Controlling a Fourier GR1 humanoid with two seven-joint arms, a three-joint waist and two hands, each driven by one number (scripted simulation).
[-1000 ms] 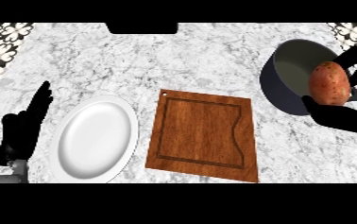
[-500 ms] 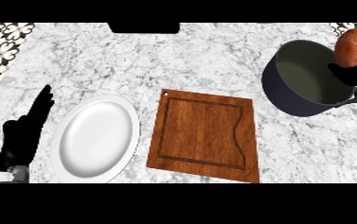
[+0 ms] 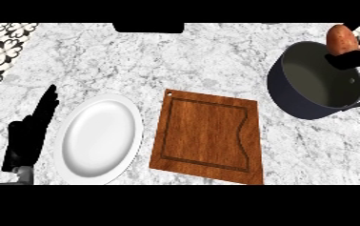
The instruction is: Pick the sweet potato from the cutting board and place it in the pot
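The right hand (image 3: pixel 344 59) grasps the reddish-brown sweet potato (image 3: pixel 341 39) from beneath, just past the dark round metal pot's (image 3: pixel 304 98) far rim (presumably for lowering inside). The wooden cutting board (image 3: pixel 209 135) lies well leftward; the left hand (image 3: pixel 32 132) rests released.

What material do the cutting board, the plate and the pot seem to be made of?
Cutting board: probably wood, reddish-brown with visible grain and a groove near its edge. Plate: likely glazed ceramic, white and glossy. Pot: seemingly metal, dark blue-grey outside, matte grey inside.
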